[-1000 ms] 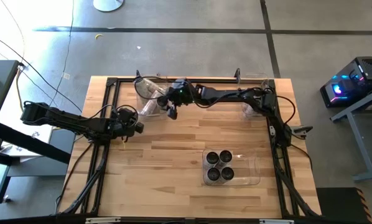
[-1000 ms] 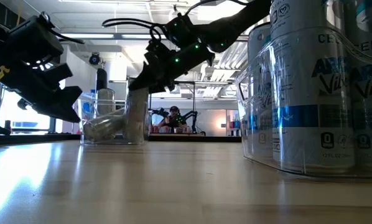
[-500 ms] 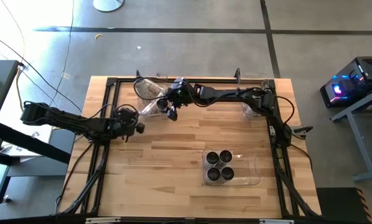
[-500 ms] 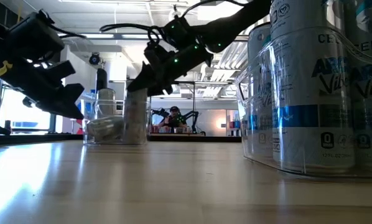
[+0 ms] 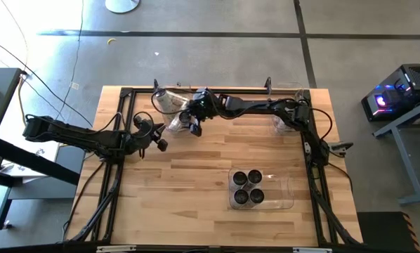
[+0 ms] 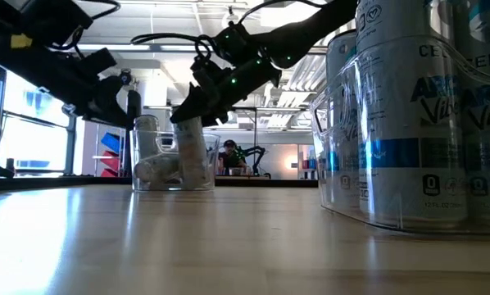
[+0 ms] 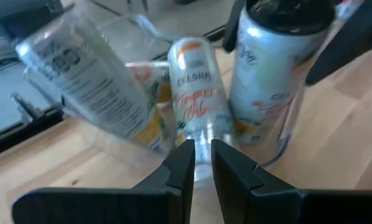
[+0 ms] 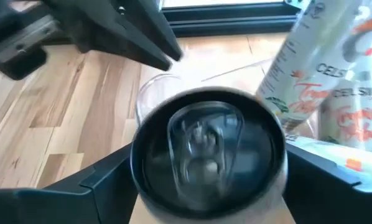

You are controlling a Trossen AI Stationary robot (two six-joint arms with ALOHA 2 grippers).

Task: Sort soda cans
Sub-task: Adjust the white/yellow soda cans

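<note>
A clear bin (image 5: 162, 104) stands at the table's far left and holds three soda cans. Two of them lie slanted against each other (image 7: 195, 93) (image 7: 93, 81). The third soda can (image 6: 192, 156) stands nearly upright on the bin's floor, dark top up (image 8: 208, 155). My right gripper (image 5: 187, 124) reaches in from the right, one finger on either side of that can's top. My left gripper (image 7: 199, 152) hangs shut in the air just left of the bin, pointing at it, with nothing between its fingers. My right gripper straddles the upright can's top end (image 8: 208, 155), slanting down from the table's right, one finger (image 8: 108, 180) on each side. The can's bottom rests in the bin. Whether the fingers touch the can's wall, I cannot tell.
A second clear bin (image 5: 287, 195) at the near right holds several upright cans (image 5: 248, 188), which loom large in the low view (image 6: 409, 123). Another clear container (image 5: 285, 124) sits at the far right. Black frame rails (image 5: 119, 161) run along the table's edges.
My left gripper has risen and rolled, ending a little nearer the bin. My right gripper has stayed over the bin. In the low view the bin and its cans have shifted a little toward the table's right, with one can nearly upright under the fingers.
</note>
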